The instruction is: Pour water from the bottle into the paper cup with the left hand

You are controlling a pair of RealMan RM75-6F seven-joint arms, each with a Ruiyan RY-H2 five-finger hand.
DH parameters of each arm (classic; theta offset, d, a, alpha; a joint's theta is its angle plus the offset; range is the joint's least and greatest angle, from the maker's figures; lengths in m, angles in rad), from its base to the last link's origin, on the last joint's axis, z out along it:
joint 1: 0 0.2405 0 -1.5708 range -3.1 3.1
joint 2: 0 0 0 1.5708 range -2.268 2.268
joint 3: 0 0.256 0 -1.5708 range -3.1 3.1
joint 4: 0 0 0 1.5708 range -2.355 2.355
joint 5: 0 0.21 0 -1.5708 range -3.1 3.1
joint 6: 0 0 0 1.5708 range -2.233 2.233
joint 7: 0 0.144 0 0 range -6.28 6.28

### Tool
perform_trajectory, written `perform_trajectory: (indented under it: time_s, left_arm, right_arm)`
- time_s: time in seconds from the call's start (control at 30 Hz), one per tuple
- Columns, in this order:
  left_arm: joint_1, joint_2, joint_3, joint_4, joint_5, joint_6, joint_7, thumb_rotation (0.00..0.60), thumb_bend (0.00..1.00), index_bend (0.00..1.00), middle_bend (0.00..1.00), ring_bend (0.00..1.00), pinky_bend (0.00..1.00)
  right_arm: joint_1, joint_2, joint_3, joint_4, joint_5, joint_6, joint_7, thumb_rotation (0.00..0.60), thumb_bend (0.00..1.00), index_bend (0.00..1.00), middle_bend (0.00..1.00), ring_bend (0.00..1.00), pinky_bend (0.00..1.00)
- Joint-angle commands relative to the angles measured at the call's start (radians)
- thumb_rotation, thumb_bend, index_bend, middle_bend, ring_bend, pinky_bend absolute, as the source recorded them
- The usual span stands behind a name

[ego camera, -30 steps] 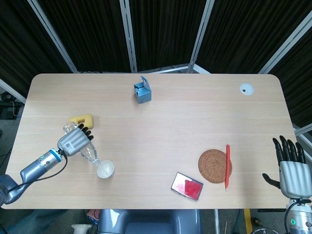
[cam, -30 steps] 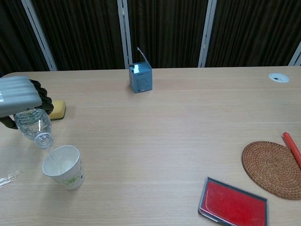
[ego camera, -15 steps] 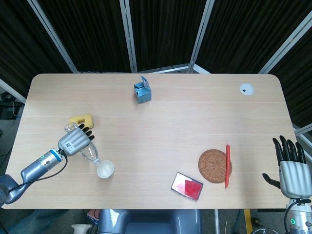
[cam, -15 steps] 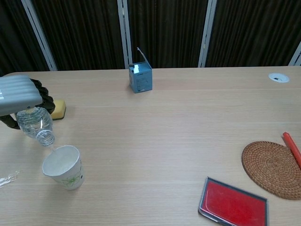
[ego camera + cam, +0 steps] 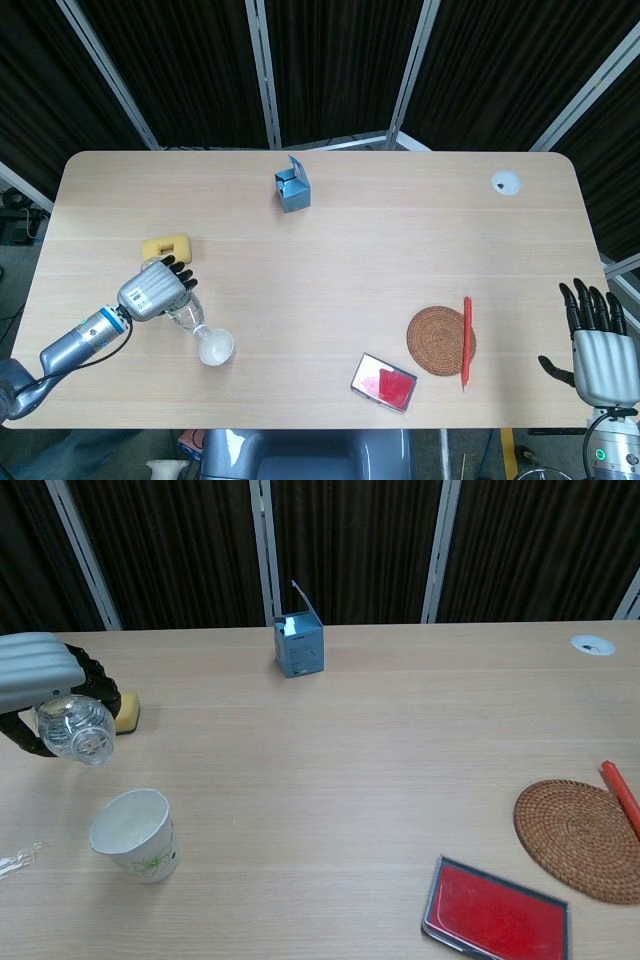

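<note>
Left hand (image 5: 40, 675) grasping clear bottle (image 5: 75, 729), tipped, mouth toward camera
Bottle held above table (image 5: 340, 260), up and left of upright paper cup (image 5: 134, 835); right hand (image 5: 600, 345) empty, fingers spread, at table's right edge

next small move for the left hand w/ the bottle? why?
Probably keep tipping the bottle upright, then set it down clear of the paper cup. The left robot hand grips it with the mouth raised above and left of the cup rim, and no stream shows between them, so pouring looks finished. How much water is in the cup is hard to tell.
</note>
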Motion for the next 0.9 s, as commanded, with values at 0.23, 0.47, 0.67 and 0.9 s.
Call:
perform_trajectory:
  time_s: [0.23, 0.47, 0.67, 0.9]
  left_arm:
    - [0.011, 0.007, -0.061, -0.09, -0.125, -0.009, -0.449, 0.6, 0.48, 0.69, 0.51, 0.37, 0.41]
    - [0.002, -0.006, -0.124, -0.165, -0.214, -0.062, -0.64, 0.6, 0.47, 0.69, 0.51, 0.37, 0.41]
    - [-0.009, -0.029, -0.165, -0.219, -0.294, -0.165, -0.83, 0.6, 0.47, 0.69, 0.5, 0.37, 0.41]
    - [-0.031, -0.049, -0.189, -0.246, -0.309, -0.214, -0.899, 0.6, 0.47, 0.69, 0.5, 0.37, 0.41]
  right_arm:
    - [0.0, -0.001, -0.002, -0.002, -0.002, 0.001, -0.003, 0.6, 0.0, 0.0, 0.0, 0.0, 0.0]
    - [0.0, -0.003, -0.003, -0.001, -0.003, 0.0, -0.007, 0.6, 0.0, 0.0, 0.0, 0.0, 0.0]
    - [0.002, -0.001, 0.0, 0.003, 0.005, -0.005, -0.002, 0.6, 0.0, 0.0, 0.0, 0.0, 0.0]
    - [0.007, -0.003, 0.001, 0.009, 0.017, -0.018, -0.001, 0.6, 0.0, 0.0, 0.0, 0.0, 0.0]
